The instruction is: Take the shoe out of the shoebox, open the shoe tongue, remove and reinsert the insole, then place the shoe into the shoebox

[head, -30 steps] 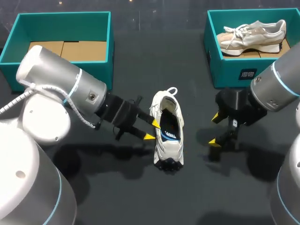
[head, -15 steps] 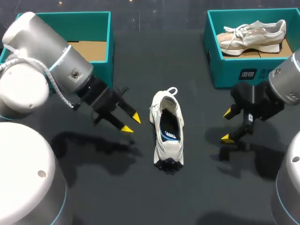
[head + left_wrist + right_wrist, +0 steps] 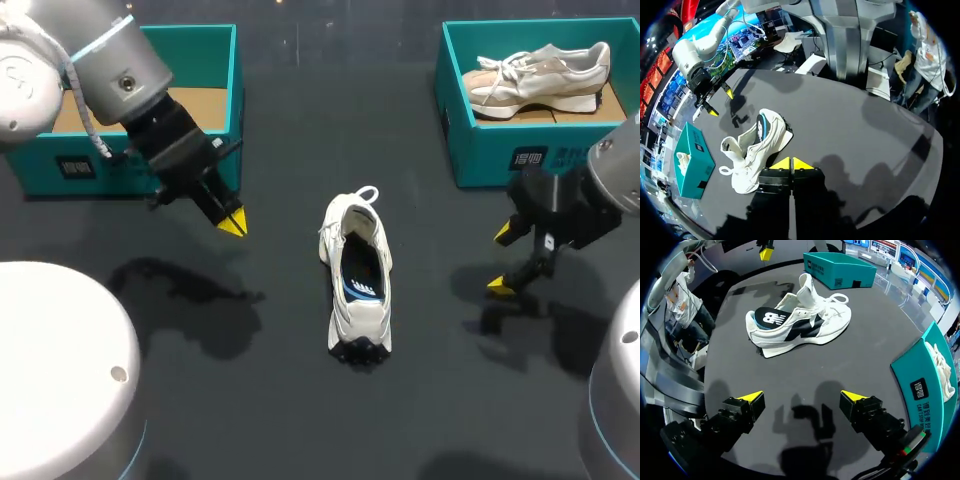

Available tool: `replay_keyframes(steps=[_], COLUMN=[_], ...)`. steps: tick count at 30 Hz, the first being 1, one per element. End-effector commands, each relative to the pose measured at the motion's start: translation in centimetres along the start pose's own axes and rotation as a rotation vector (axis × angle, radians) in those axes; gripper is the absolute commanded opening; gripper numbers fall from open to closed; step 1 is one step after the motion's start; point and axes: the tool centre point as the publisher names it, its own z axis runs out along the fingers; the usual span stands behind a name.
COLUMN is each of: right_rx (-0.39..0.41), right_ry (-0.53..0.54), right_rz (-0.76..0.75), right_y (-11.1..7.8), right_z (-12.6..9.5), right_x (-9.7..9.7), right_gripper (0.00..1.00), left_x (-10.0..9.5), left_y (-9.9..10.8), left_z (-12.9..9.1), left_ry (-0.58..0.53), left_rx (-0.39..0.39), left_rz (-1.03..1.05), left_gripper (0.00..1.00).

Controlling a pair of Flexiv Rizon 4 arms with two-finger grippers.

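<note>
Your shoe (image 3: 358,270) stands upright on the tabletop (image 3: 300,410), well apart from your left fingers (image 3: 232,224), pressed together and empty, and your right fingers (image 3: 497,286), spread wide and empty, so a one-sided grab could tip it or drag the insole (image 3: 771,319) loose.

Left tool (image 3: 232,224), fingers pressed together, hangs at upper left; right tool (image 3: 501,259), fingers spread, at middle right.

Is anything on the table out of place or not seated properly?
Yes: the insole does not lie flat inside the shoe; its logo end rises, tilted, out of the opening. Nothing else stands out.
</note>
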Motion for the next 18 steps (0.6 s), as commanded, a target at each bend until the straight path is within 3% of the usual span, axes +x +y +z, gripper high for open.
replay_keyframes(steps=[1,5,13,16,18], right_rx=[-0.019,-0.035,-0.035,-0.035,-0.035], right_ry=[-0.006,0.002,0.002,0.002,0.002], right_rz=[-0.004,0.026,0.026,0.026,0.026], right_y=[-2.1,-4.2,-4.2,-4.2,-4.2], right_z=[-3.7,-4.6,-4.6,-4.6,-4.6], right_x=[-0.3,-1.4,-1.4,-1.4,-1.4], right_gripper=[1.00,1.00,1.00,1.00,1.00], left_x=[-0.1,-0.1,-5.6,-7.3,-7.3], left_y=[0.0,0.0,-2.7,-2.8,-2.8], left_z=[-0.5,-0.5,1.2,1.0,1.0], left_ry=[0.027,0.027,0.121,0.177,0.177], left_rx=[0.000,0.000,-0.147,-0.147,-0.147], left_rz=[0.000,0.000,0.281,0.299,0.299], left_gripper=[0.00,0.00,0.00,0.00,0.00])
